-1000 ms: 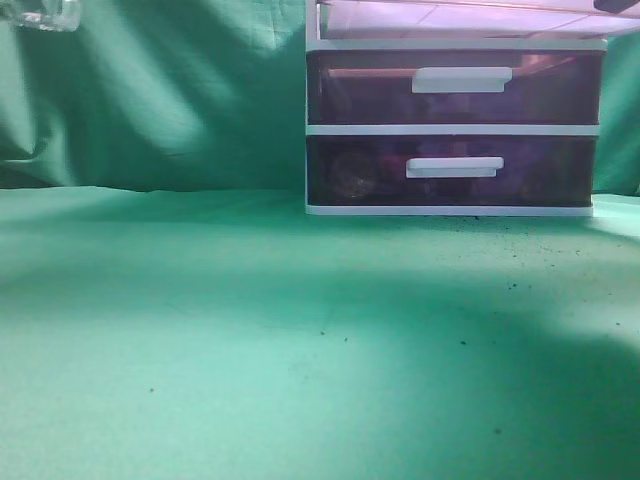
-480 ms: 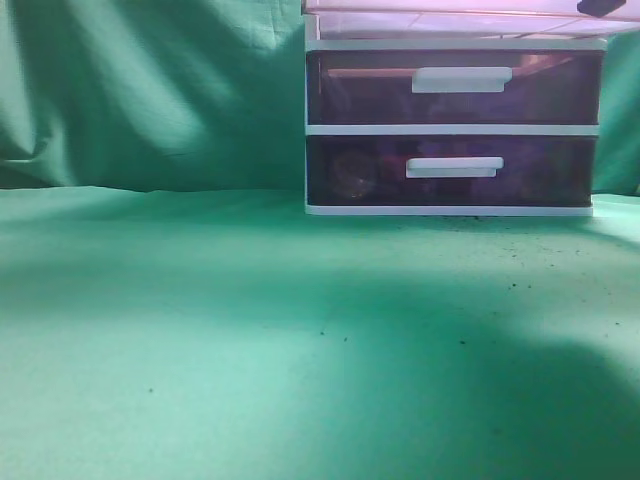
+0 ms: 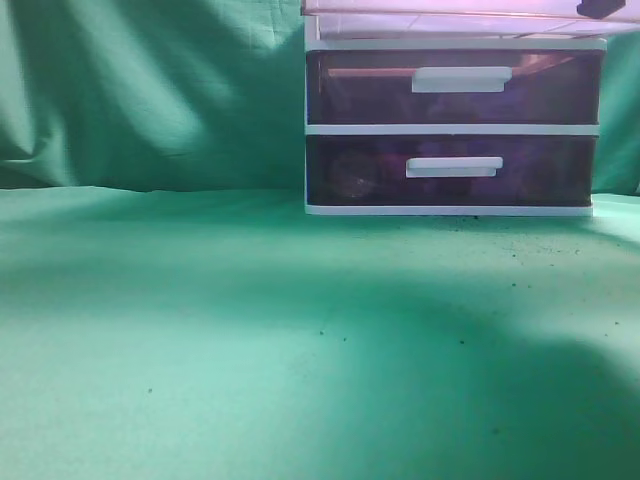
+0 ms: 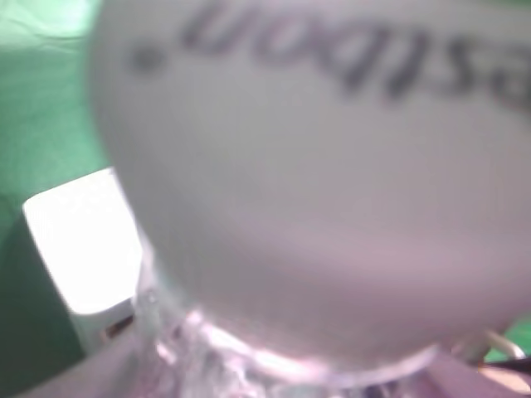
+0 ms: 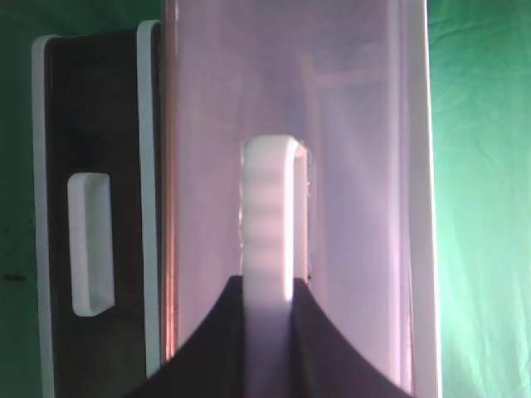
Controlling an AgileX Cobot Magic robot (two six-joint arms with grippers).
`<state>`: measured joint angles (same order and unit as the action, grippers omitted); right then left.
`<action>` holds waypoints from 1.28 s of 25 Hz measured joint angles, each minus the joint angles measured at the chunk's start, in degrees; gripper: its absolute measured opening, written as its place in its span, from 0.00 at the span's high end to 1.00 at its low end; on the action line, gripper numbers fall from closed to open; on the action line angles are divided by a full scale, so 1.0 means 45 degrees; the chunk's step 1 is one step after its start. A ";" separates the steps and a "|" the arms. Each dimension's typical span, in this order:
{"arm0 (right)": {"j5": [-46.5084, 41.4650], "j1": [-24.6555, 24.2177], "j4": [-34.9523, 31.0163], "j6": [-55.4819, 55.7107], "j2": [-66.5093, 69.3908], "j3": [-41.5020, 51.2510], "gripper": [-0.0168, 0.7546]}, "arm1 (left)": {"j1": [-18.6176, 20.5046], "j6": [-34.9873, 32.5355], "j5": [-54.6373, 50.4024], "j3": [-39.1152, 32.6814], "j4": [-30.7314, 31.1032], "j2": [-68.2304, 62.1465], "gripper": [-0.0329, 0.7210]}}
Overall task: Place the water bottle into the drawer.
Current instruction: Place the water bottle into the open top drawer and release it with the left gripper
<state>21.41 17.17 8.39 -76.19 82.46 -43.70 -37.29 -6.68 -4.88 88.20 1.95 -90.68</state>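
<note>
- We see the green desk (image 3: 250, 340) first. It fills most of the exterior view, and nothing lies on the bare part in front.
- At the back of the desk stands the white-framed drawer unit (image 3: 455, 129). Its two lower drawers (image 3: 540, 95) are dark purple-red and look pushed in.
- The top drawer (image 3: 440, 18) is the one we want. In the exterior view only its pale underside shows at the top edge, sticking out over the others. In the right wrist view it shows as a wide pale purple tray (image 5: 357, 124) pulled out past the dark drawer front (image 5: 91, 232). So we think the opening step is done.
- Our right gripper (image 5: 270, 332) sits at the white bar handle (image 5: 270, 215) of that top drawer. Its two dark fingers (image 5: 211, 332) lie on each side of the handle, tight against it, so we think it has hold of the handle.
- The water bottle (image 4: 307, 166) fills the left wrist view, very near the camera and blurry. We see a pale round part with dark letters and some clear crinkly plastic under it. The bottle does not show in the exterior view at all.
- We cannot see the left gripper's fingers, so we cannot tell how far open it is. The bottle being so near the wrist camera makes us guess it is held.
- Still to do, we think: bring the bottle over the open drawer, lower it in, and let go. Nothing shows inside the drawer yet.
</note>
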 joint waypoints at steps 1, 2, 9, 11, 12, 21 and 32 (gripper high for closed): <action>0.0025 0.0000 0.0000 0.0000 0.0026 0.0000 0.85 | -0.0058 0.0000 0.0464 0.0057 0.0057 -0.0356 0.55; 0.0054 0.0000 0.0000 0.0000 0.0053 0.0000 0.85 | -0.0116 0.0000 0.0895 0.0080 0.0210 -0.0628 0.55; 0.0087 0.0000 0.0000 0.0000 0.0070 0.0000 0.85 | -0.0142 -0.0078 0.1083 0.0080 0.1572 -0.2248 0.55; 0.0087 0.0000 0.0000 0.0022 0.0070 0.0000 0.85 | 0.0008 -0.0085 0.1112 0.0080 0.1671 -0.2505 0.55; 0.0087 0.0000 0.0000 0.0028 0.0070 0.0000 0.85 | 0.0073 -0.0085 0.1112 0.0080 0.1671 -0.2585 0.55; -0.0004 0.0024 -0.0035 0.0052 0.0111 0.0000 0.85 | 0.0667 0.0517 0.1203 0.0165 0.1249 -0.2676 0.14; 0.0091 0.0024 -0.0122 0.0137 0.0111 0.0000 0.85 | 0.0337 0.1361 0.6984 0.0237 0.1445 -0.3704 0.21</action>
<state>21.82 17.28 7.84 -75.57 82.95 -43.70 -35.77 -0.56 26.55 89.27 8.45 -107.35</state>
